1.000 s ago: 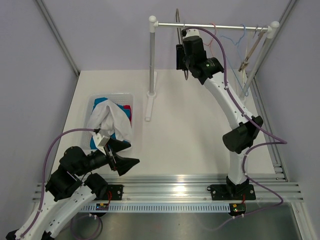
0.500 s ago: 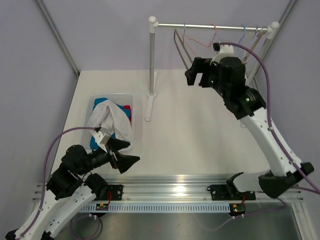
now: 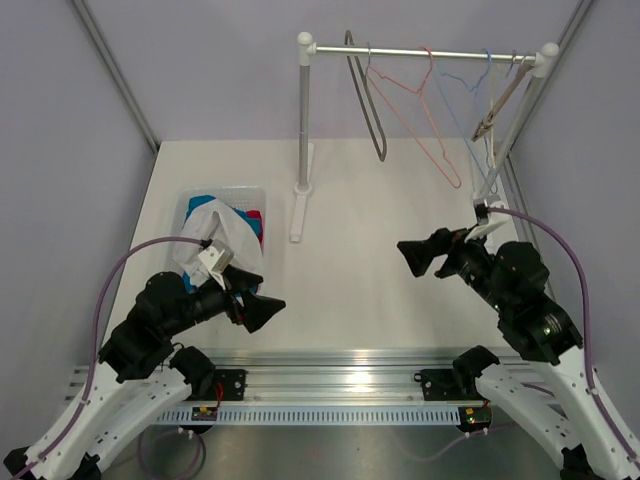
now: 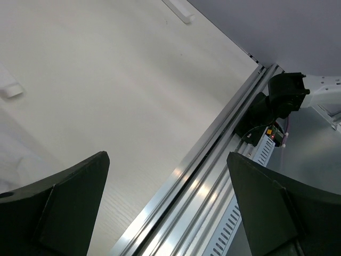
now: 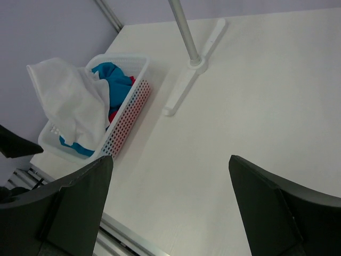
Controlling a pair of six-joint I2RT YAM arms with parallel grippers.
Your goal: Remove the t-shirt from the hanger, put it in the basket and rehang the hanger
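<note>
Retreating from the rail (image 3: pixel 450 54), the right gripper (image 3: pixel 410 256) now gapes wide and empty, as does the left gripper (image 3: pixel 268 308). The t-shirt (image 3: pixel 226 236) lies in the basket (image 3: pixel 228 190), hangers (image 3: pixel 365 100) bare: task looks finished

- Left wrist view: both fingers (image 4: pixel 64 208) of the left gripper (image 4: pixel 166 160) run off the bottom edge. A pale blur (image 4: pixel 13 154) beside the left finger is cropped, and we cannot identify it.
- Right wrist view: the fingers (image 5: pixel 277 208) of the right gripper (image 5: pixel 170 160) are cropped likewise, and the rack pole (image 5: pixel 184 32) ahead leaves the top edge.
- Ahead and left of that gripper, the t-shirt (image 5: pixel 69 101) hides most of the basket (image 5: pixel 128 106) contents.
- From above, the hangers (image 3: pixel 500 90) far beyond the right gripper overlap; we cannot count them.
</note>
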